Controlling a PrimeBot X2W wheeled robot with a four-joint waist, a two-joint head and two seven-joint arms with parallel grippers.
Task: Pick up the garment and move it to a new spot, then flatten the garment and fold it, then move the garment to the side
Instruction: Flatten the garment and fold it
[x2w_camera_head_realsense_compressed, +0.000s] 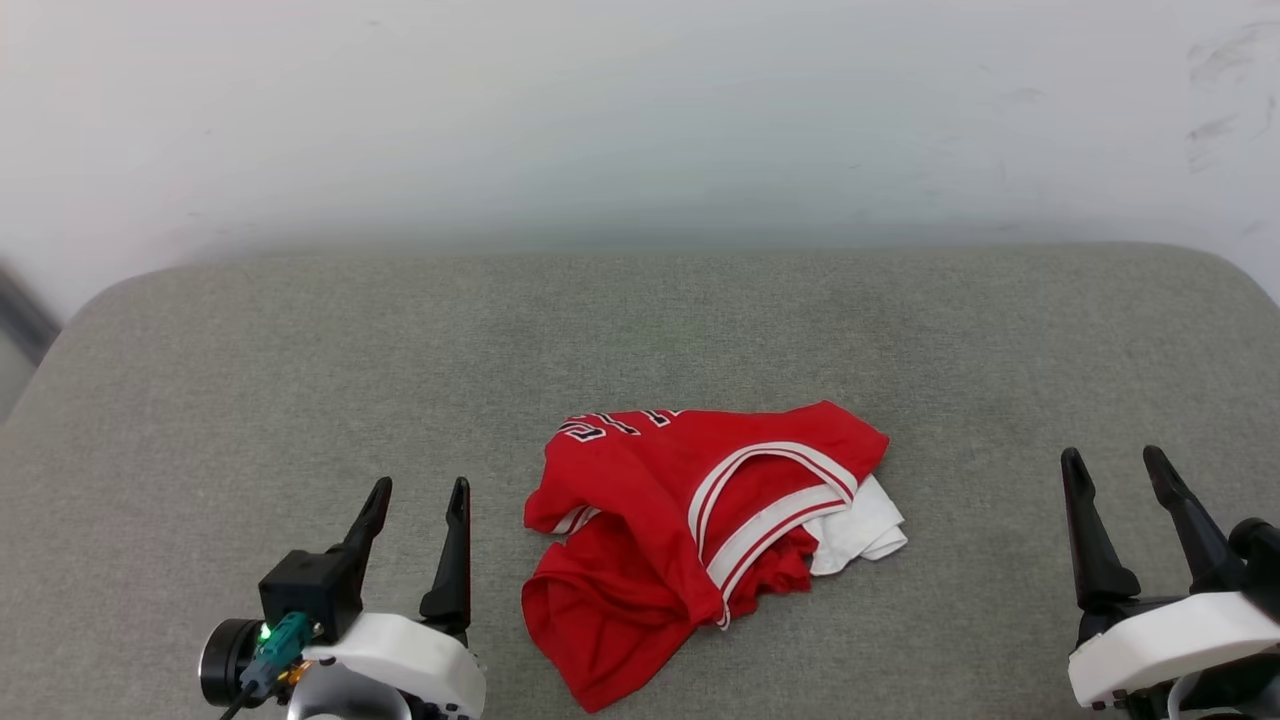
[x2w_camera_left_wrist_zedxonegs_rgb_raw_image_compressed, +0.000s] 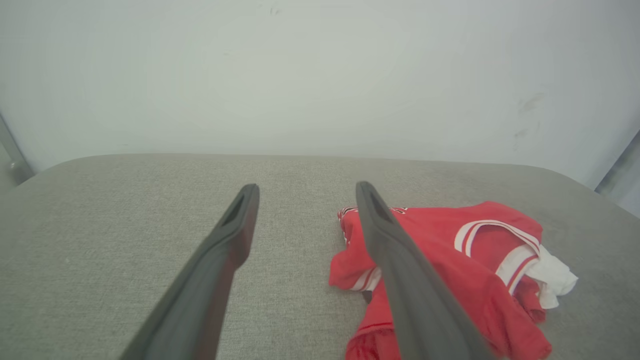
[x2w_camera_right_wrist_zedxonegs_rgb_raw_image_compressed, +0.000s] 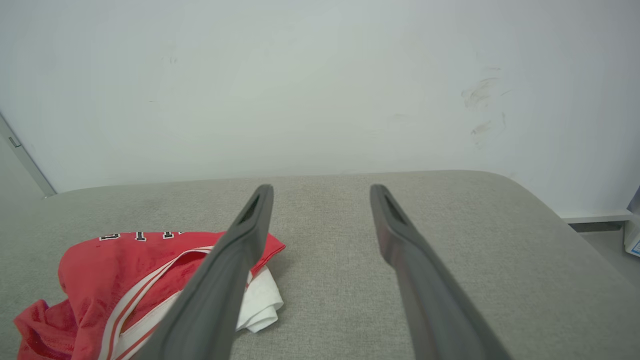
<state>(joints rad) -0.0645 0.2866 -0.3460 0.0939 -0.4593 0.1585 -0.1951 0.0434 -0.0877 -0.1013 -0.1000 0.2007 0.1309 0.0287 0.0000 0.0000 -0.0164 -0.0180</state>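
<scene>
Left claw: two long dark fingers on a white wrist housing, low at the left of the head view, jaws spread wide with nothing between them; in its own wrist view the fingers stand over bare cloth, the right-hand finger crossing in front of the garment's edge, contact not discernible. Right claw: same build, low at the right, jaws likewise wide apart and empty; well clear of the garment, its wrist view looking across bare cloth. Crumpled red basketball-style T-shirt: lies in a loose heap on the near middle of the surface, between the two claws and nearer the left one. Black white-outlined lettering partly visible along its far edge, not fully legible. Red-and-white striped trim curves across the top of the heap. White sleeve protrudes from the side toward the right claw. Grey fabric-covered table with rounded corners carries the shirt. Pale scuffed wall stands behind the table.
</scene>
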